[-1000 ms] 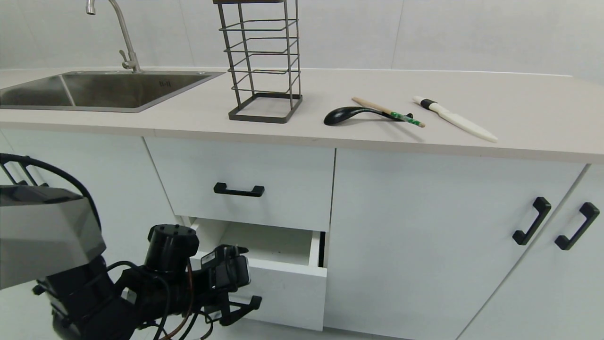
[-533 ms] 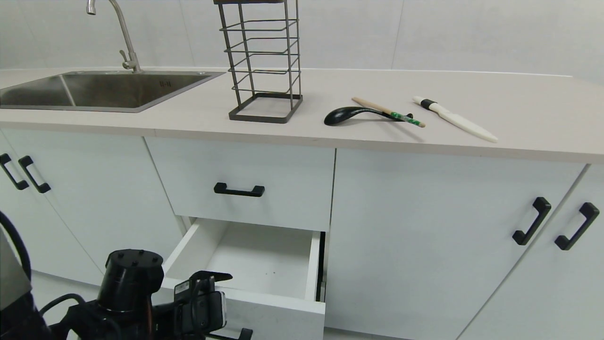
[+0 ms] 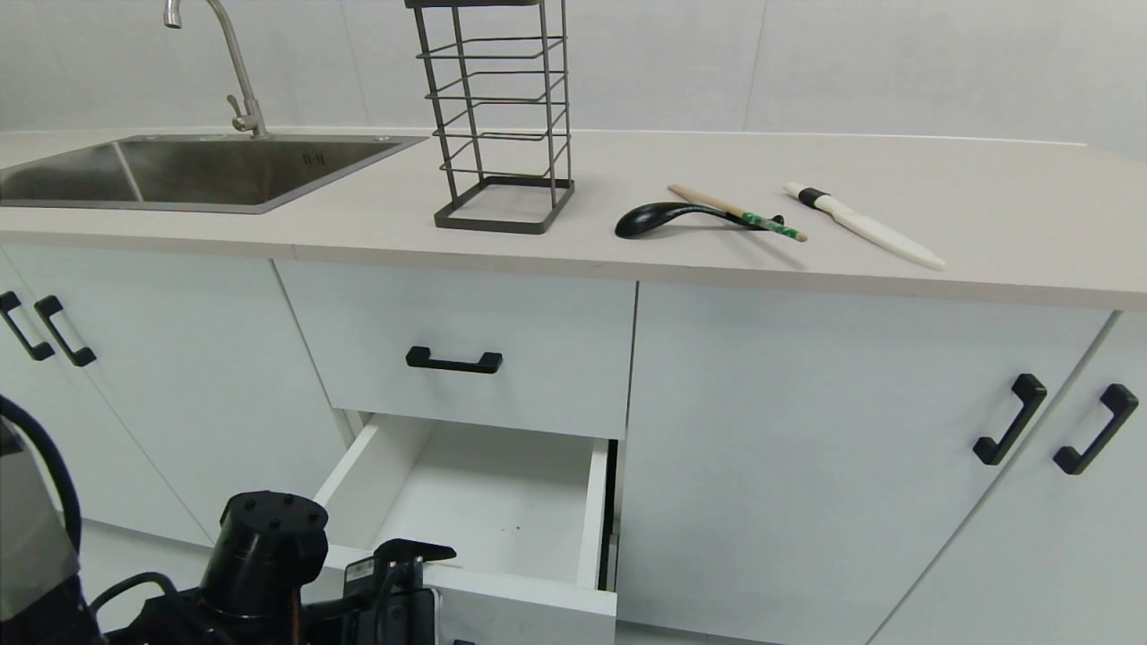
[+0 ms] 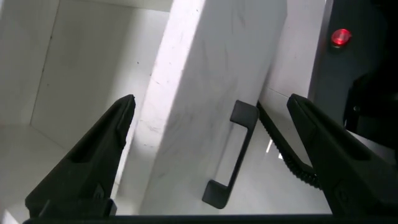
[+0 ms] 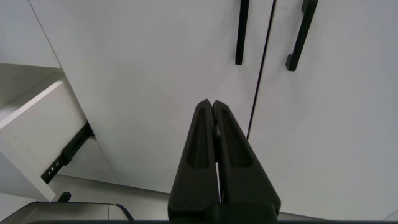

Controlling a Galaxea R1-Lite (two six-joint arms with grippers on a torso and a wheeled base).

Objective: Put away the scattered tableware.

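- Since a second ago the lower drawer [image 3: 529,598], at 6 o'clock, has come out farther.
- The left claw [image 4: 211,102] stands apart before its handle [image 4: 233,155]; the right claw [image 5: 214,106] is together.

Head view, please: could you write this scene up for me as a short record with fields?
Lower drawer: pulled open
Left gripper: open, at the drawer's handle, not gripping it
Right gripper: shut, facing cabinet doors
Counter: black spoon, chopsticks across its handle, white knife to their right
Also on counter: wire rack, beside the sink
Put away: nothing yet
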